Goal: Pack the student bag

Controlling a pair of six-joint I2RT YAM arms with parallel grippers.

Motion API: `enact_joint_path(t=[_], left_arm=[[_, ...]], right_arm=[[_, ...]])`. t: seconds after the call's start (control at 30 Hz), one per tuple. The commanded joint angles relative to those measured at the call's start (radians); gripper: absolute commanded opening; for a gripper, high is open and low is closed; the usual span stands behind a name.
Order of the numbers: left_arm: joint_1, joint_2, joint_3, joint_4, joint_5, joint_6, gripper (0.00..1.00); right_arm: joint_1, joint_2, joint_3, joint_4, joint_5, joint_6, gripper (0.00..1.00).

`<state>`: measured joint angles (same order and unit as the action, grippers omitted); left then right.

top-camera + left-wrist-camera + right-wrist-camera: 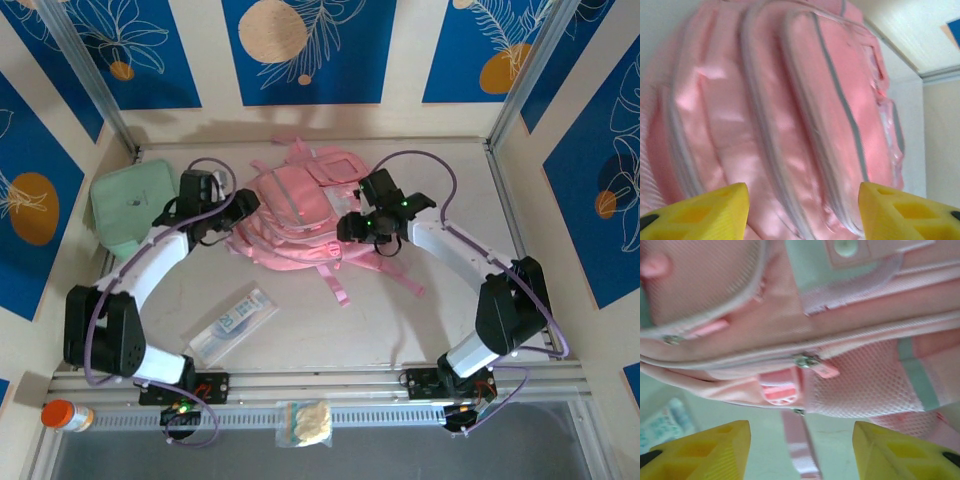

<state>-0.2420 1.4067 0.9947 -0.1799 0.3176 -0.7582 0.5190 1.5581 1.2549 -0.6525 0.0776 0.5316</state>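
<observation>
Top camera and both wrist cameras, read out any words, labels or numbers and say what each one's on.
Nothing here is legible.
On the clear packet: blue print, too small to read.
On the mint-green case: a small dark mark, too small to read.
On the student bag: a pale patch, blurred, unreadable.

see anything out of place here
The student bag lies slumped with its straps sprawled loose toward the near edge. An orange-capped bottle and a small clear pouch sit off the table, on the near ledge.
</observation>
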Motion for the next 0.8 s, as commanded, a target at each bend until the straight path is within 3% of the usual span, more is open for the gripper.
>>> enact_joint_path(t=[0.0,0.27,0.5,0.77], left_arm=[[-0.099,-0.039,-0.037,0.019,-0.044,-0.021,0.63],[-0.295,-0.055,-0.076,0.099,-0.170,-0.103,0.65],[-0.342,0.002,-0.057,0.136,-0.188,-0.124,0.66],[-0.355,-0.045,-0.101,0.142,-0.312,-0.181,0.67]], right_arm=[[-0.004,0.057,0.100,-0.017,-0.100,0.171,0.57],[-0.030,0.226,0.215,0.041,-0.161,0.249,0.57],[-0.032,0.311,0.244,0.068,-0.168,0.257,0.54],[-0.026,0.276,0.206,0.104,-0.150,0.258,0.42]])
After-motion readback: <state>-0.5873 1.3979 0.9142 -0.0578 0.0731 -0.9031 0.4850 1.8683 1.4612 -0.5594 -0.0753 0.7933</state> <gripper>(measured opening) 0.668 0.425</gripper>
